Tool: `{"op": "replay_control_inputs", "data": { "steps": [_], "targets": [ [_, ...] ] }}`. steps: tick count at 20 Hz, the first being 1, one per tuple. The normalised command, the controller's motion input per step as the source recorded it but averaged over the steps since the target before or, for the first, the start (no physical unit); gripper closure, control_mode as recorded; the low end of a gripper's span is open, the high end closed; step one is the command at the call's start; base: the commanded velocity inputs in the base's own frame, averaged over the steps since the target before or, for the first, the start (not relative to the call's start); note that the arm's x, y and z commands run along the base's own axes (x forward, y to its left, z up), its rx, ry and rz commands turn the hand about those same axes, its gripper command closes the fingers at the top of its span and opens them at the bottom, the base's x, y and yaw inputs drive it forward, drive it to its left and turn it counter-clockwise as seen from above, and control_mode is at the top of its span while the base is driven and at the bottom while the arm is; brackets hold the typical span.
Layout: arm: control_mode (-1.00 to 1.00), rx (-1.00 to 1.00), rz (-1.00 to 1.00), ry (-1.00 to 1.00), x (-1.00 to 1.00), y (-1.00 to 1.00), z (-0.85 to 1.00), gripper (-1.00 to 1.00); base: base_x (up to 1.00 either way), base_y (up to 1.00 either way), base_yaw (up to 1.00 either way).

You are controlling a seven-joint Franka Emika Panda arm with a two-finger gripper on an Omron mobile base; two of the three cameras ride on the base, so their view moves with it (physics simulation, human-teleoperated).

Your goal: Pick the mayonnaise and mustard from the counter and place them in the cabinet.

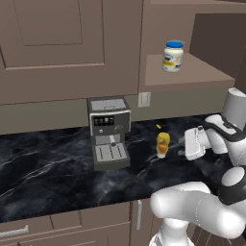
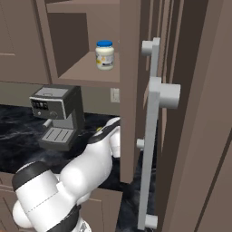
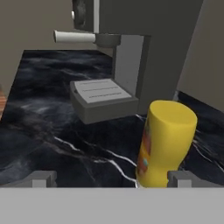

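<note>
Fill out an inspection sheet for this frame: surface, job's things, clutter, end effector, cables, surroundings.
Surface: black marble-look counter with white veins, over brown drawers.
Job's things: mayonnaise stands upright on the shelf of the open cabinet; mustard stands on the counter, right of the coffee machine.
Clutter: grey espresso machine on the counter, apart from the mustard.
End effector: end effector open, level with the mustard's lower part, nothing held; the bottle sits toward one fingertip, not centred.
Cables: nothing seen.
Surroundings: panelled-door cabinet above the machine, wall outlet below the shelf.
</note>
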Motion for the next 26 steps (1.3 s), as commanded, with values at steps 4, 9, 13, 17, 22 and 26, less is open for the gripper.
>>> {"op": "replay_control_inputs", "data": {
  "steps": [4,9,13,17,22,26],
  "targets": [
    [-1.00,0.06,0.00,0.00,0.01,0.13,0.00,-1.00,0.00,0.00,0.00],
    [-1.00,0.03,0.00,0.00,0.03,0.17,0.00,-1.00,0.00,0.00,0.00],
    [-1.00,0.00,0.00,0.00,0.05,0.10,0.00,-1.00,0.00,0.00,0.00],
    [-1.00,0.00,0.00,0.00,0.02,0.06,0.00,-1.00,0.00,0.00,0.00],
    [-1.00,0.00,0.00,0.00,0.01,0.01,0.00,-1.00,0.00,0.00,0.00],
    [-1.00,0.00,0.00,0.00,0.00,0.00,0.00,-1.00,0.00,0.00,0.00]
  ]
}}
